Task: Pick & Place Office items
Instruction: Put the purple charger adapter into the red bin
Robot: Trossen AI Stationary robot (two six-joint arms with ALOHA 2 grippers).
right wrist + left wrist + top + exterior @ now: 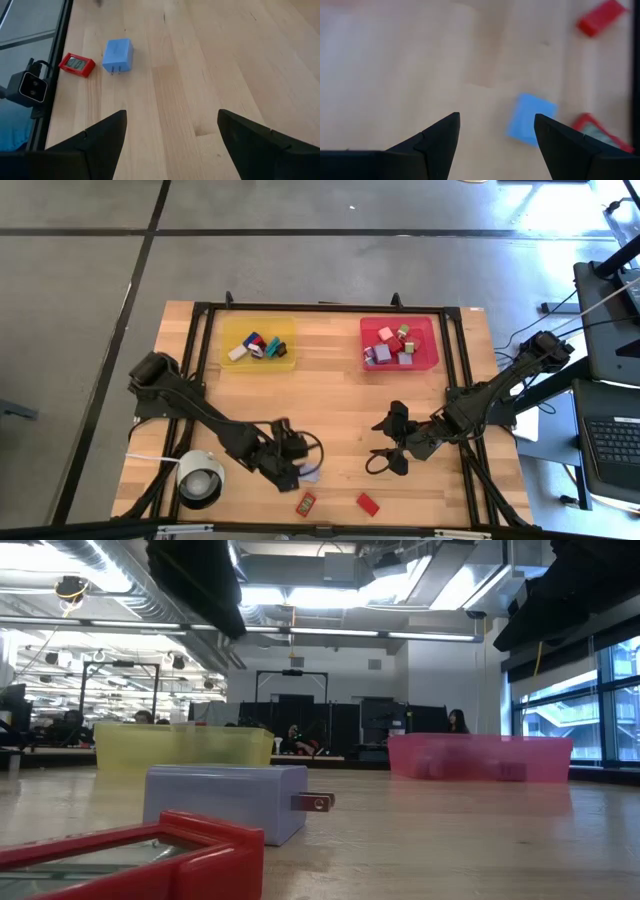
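A lilac-blue block with two metal prongs [311,473] lies flat on the table near the front edge; it also shows in the low view [225,800], the left wrist view [531,124] and the right wrist view [117,55]. My left gripper [297,463] is open and empty just left of it [495,135]. A red flat item with a small screen [306,503] and a red block [368,503] lie nearer the front edge. My right gripper [386,438] is open and empty [172,135] to the right of them, above bare wood.
A yellow tray [228,330] and a red tray [368,330] stand at the far side, each holding several small coloured items. A white round cylinder with a dark centre [200,478] stands at the front left. A small camera [27,86] sits at the front edge.
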